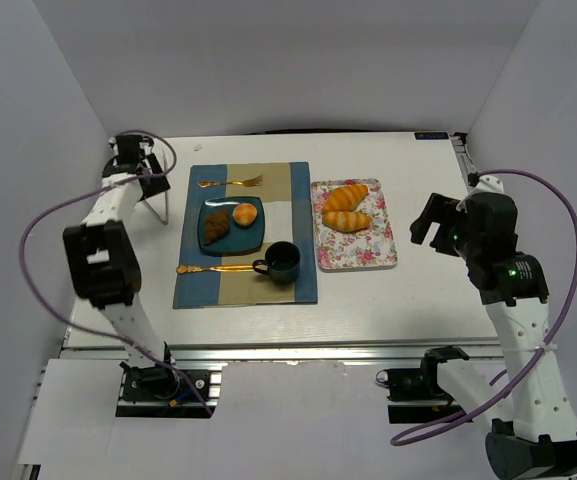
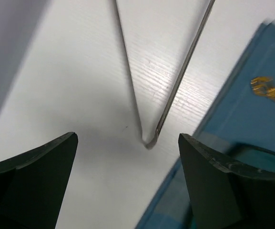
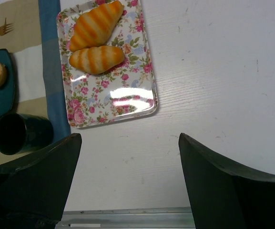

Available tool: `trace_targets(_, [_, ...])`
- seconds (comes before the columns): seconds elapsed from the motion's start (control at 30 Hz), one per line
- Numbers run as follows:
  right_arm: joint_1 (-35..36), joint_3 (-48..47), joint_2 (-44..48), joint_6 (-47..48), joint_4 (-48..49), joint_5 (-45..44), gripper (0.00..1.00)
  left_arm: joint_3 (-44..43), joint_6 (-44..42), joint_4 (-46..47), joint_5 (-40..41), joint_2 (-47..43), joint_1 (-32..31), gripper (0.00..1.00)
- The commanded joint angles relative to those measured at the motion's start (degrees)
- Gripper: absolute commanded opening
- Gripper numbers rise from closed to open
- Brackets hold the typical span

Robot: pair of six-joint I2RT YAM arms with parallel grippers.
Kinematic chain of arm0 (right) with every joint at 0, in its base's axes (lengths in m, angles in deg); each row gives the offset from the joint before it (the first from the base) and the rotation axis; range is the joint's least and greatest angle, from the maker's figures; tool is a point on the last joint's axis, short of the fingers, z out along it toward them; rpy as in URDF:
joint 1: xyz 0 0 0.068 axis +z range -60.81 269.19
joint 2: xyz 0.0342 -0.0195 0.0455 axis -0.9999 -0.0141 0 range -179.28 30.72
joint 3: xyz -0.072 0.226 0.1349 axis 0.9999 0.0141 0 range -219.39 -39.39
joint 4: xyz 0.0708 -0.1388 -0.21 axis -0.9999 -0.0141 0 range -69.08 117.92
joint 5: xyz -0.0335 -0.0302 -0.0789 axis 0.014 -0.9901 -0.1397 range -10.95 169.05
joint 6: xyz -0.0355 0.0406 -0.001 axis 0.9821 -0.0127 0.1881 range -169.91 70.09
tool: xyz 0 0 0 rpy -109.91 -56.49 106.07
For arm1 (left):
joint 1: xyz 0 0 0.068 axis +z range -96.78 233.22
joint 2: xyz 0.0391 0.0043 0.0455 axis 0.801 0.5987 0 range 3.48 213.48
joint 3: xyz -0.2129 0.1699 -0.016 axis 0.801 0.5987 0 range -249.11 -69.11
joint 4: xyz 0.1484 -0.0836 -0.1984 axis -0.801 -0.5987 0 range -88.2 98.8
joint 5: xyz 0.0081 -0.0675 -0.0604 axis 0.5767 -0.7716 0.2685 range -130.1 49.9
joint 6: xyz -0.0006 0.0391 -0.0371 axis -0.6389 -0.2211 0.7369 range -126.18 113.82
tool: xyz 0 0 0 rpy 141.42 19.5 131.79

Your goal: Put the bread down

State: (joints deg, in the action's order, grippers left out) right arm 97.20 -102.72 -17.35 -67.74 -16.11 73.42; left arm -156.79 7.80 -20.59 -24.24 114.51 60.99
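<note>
The left pincer (image 2: 127, 138) is released and empty over the white surface (image 1: 418, 300), at 9 o'clock of the blue placemat (image 1: 193, 290), with a thin wire stand (image 1: 160, 205) beside it. The right pincer (image 3: 130, 138) is released too, holding nothing. A round bun (image 1: 245, 213) and a dark croissant (image 1: 215, 226) lie on the teal plate (image 1: 246, 240). Two striped croissants (image 1: 347, 197) lie on the floral tray (image 1: 358, 250), at the plate's 3 o'clock.

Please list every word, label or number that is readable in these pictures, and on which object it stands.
No text is readable in any view. The floral tray, blue plate, mug and placemat bear only patterns or plain colour.
</note>
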Motion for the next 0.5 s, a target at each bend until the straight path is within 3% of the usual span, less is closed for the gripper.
trace_targets(0.0, [0.2,-0.5,1.7,0.1,-0.3,1.5,0.89,6.6,6.1,-3.4,4.7,-21.2,0.2,0.98])
trace_targets(0.23, [0.2,4.3,4.2,-1.4,2.5,3.4,0.89,27.6,11.3,-5.3,2.1,-39.5,-4.3,0.98])
trace_targets(0.47, [0.1,3.4,4.5,-0.4,1.9,0.3,0.89,29.8,13.3,-9.2,7.4,-55.2,-5.4,0.98])
